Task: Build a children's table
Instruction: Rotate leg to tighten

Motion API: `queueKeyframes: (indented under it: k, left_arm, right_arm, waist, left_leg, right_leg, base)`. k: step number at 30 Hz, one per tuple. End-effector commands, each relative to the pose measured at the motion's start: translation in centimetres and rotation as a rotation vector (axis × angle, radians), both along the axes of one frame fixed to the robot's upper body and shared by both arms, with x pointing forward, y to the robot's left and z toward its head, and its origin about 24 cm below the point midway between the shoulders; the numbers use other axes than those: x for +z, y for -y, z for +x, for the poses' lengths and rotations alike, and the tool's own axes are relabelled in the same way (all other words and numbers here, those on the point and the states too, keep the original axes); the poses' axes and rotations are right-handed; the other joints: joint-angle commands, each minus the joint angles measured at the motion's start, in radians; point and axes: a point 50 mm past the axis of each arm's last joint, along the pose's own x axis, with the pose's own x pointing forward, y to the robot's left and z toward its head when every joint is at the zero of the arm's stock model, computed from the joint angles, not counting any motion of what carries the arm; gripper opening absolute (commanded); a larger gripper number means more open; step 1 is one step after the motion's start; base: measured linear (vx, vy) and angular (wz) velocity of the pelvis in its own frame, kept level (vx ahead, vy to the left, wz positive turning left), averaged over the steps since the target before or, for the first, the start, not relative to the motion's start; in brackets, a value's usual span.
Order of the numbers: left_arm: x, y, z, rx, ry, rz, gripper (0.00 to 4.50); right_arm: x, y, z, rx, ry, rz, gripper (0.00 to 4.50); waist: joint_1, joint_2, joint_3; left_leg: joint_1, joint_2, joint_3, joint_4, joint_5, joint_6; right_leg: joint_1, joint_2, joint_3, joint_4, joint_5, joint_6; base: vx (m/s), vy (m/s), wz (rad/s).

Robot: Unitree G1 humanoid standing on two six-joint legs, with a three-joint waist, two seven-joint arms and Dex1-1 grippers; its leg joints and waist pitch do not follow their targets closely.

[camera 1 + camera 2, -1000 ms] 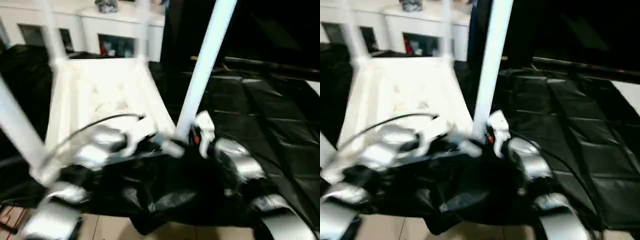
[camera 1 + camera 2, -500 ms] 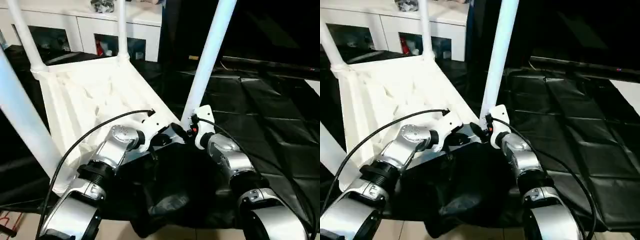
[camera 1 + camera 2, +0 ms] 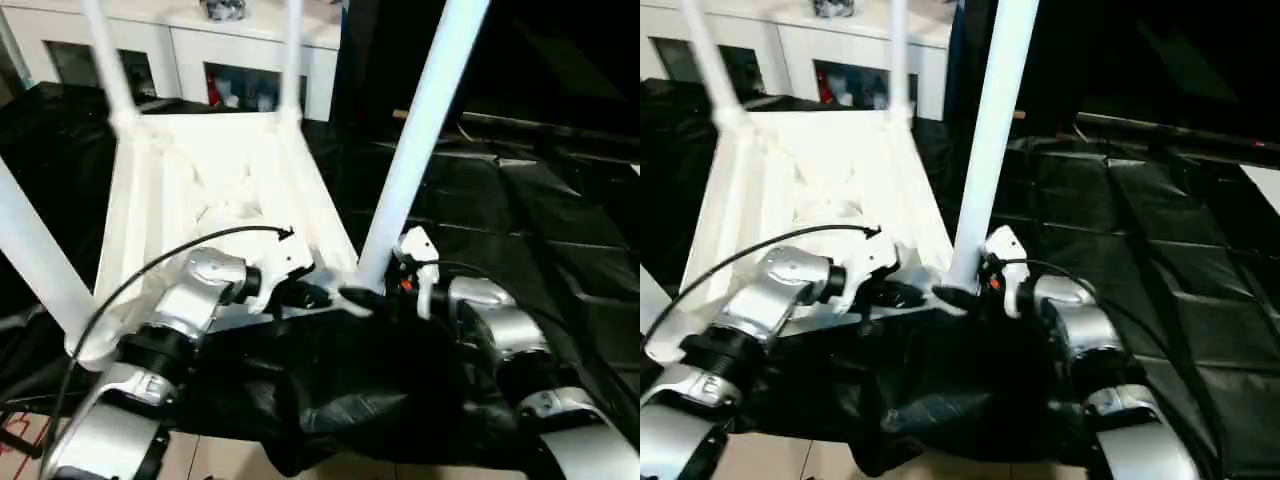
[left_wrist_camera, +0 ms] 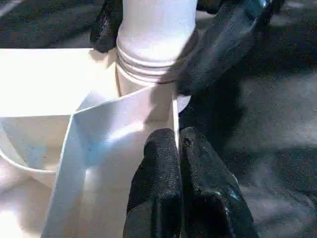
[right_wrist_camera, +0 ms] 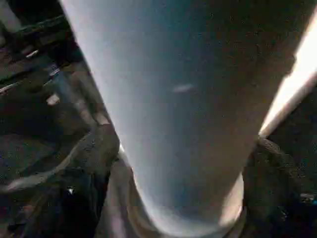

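White tabletop (image 3: pixel 215 190) lies upside down on my black-draped surface (image 3: pixel 560 240), four legs up; since a moment ago the table itself has turned. From my left wrist, my left gripper (image 4: pixel 181 148) is clenched, fingertips against a rib beside the corner socket (image 4: pixel 148 74). From my right wrist, my right gripper's fingers (image 5: pixel 270 163) stand spread around the near leg (image 5: pixel 173 99), wider than before.
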Motion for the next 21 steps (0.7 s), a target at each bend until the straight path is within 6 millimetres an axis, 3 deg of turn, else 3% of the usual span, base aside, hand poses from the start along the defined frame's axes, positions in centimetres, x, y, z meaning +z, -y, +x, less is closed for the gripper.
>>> queueKeyframes:
  k: [1, 9, 14, 16, 19, 21]
  left_arm:
    - [-0.5, 1.3, -0.7, -0.087, -0.027, -0.029, 0.0]
    - [-0.4, 0.5, -0.5, -0.092, -0.029, -0.006, 0.0]
    - [-0.6, 0.6, -0.4, -0.068, -0.024, -0.011, 0.0]
    - [-0.6, 1.2, 0.3, 0.02, 0.003, -0.02, 0.0]
    - [-0.5, 2.1, 0.8, 0.09, 0.028, -0.027, 0.0]
    - [-0.6, 3.3, 1.1, 0.146, 0.036, -0.042, 0.0]
  right_arm:
    - [-0.2, -1.1, -0.8, 0.111, -0.028, 0.013, 3.36]
    - [-0.3, -1.3, -1.2, 0.154, -0.041, 0.018, 2.78]
    - [-0.2, -1.5, -1.3, 0.148, -0.05, 0.033, 2.64]
    - [-0.6, -1.9, -0.4, -0.002, -0.036, 0.015, 2.63]
    - [-1.6, -2.0, 0.9, -0.233, -0.049, -0.053, 2.63]
    - [-2.3, -2.2, 1.7, -0.406, -0.073, -0.094, 2.62]
  waist:
    - [-0.003, 0.004, -0.046]
    - [0.001, 0.003, -0.046]
    - [0.001, 0.003, -0.046]
    - [0.001, 0.004, -0.046]
    - [-0.01, 0.004, -0.04]
    - [-0.023, 0.004, -0.039]
  left_leg:
    - [0.0, -0.011, 0.023, -0.062, -0.289, 0.053]
    - [-0.002, -0.013, 0.022, -0.063, -0.279, 0.039]
    - [-0.003, -0.012, 0.021, -0.063, -0.284, 0.034]
    - [-0.002, -0.012, 0.021, -0.063, -0.281, 0.03]
    - [-0.001, -0.017, 0.016, -0.068, -0.34, -0.007]
    - [-0.002, -0.018, 0.013, -0.068, -0.351, -0.019]
  right_leg:
    - [0.046, -0.019, 0.02, -0.068, -0.27, -0.203]
    - [0.05, -0.021, 0.02, -0.066, -0.279, -0.196]
    - [0.05, -0.022, 0.02, -0.067, -0.299, -0.187]
    - [0.048, -0.022, 0.02, -0.066, -0.295, -0.187]
    - [0.044, -0.025, 0.016, -0.079, -0.441, -0.144]
    - [0.042, -0.025, 0.015, -0.084, -0.479, -0.128]
  base:
    - [0.0, 0.0, 0.0]
    - [0.0, 0.0, 0.0]
    - [0.0, 0.0, 0.0]
    - [0.0, 0.0, 0.0]
    - [0.0, 0.0, 0.0]
    - [0.0, 0.0, 0.0]
